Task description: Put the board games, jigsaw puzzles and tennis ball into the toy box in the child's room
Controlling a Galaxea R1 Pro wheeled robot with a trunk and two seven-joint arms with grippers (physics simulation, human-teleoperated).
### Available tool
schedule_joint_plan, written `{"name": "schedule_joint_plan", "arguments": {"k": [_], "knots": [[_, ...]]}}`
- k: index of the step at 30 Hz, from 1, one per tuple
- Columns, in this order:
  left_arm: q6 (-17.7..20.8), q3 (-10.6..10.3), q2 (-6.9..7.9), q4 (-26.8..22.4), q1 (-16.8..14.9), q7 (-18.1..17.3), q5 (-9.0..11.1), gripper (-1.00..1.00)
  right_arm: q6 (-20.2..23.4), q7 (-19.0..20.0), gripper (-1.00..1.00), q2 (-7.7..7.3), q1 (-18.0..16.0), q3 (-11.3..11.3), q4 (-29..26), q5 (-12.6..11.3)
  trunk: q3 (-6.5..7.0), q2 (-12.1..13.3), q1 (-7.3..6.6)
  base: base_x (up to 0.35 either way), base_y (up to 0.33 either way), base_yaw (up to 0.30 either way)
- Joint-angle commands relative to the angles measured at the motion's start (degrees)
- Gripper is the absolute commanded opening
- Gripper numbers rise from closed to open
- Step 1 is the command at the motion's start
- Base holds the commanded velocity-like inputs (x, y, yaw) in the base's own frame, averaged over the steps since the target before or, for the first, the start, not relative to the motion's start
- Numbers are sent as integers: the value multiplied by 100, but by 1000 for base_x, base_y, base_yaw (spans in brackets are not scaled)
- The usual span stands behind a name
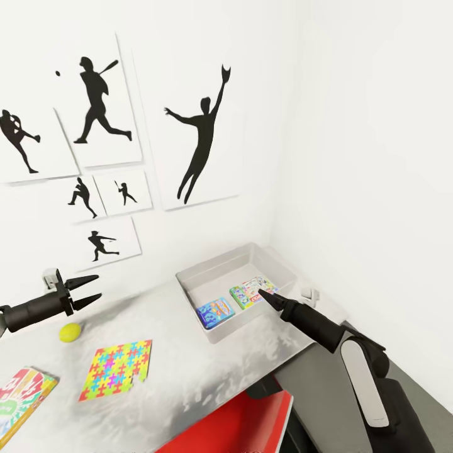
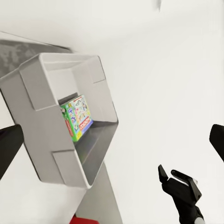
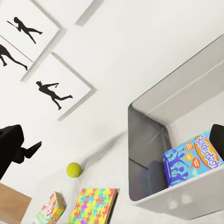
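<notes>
The light grey toy box [image 1: 189, 280] stands on the white table [image 1: 189, 365] in the far corner. Inside lie a small blue board game [image 1: 216, 311] and a green-edged board game [image 1: 250, 291]. My right gripper [image 1: 267, 294] hovers open over the green-edged game, holding nothing. My left gripper [image 1: 89, 289] is open in the air above the tennis ball [image 1: 70, 331]. A jigsaw puzzle [image 1: 117, 368] lies flat nearer the front, and another board game [image 1: 22, 395] lies at the table's left. The left wrist view shows the toy box [image 2: 46, 140] and the green-edged game [image 2: 77, 116].
White walls close the corner behind and to the right of the toy box, with silhouette posters [image 1: 198, 138] on the back wall. A red object [image 1: 233, 428] sits below the table's front edge. My right forearm [image 1: 358, 371] crosses the table's right end.
</notes>
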Motion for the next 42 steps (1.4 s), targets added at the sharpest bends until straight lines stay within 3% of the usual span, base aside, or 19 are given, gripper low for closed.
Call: {"name": "schedule_joint_plan", "arguments": {"k": [1,30,42], "knots": [[30,2,1,1,-5,-17,0,100,45,6,100,-1,-7,-9,-2,-24,-9,-12,3,-25,0,0],[21,-4,-7,0,-5,-26,9,100,42,-23,100,-3,-6,-6,1,-24,-1,-12,3,-142,0,1],[21,-9,-10,0,-5,-25,10,100,41,-31,100,2,-6,-6,-2,-24,5,-12,3,-46,0,217]]}}
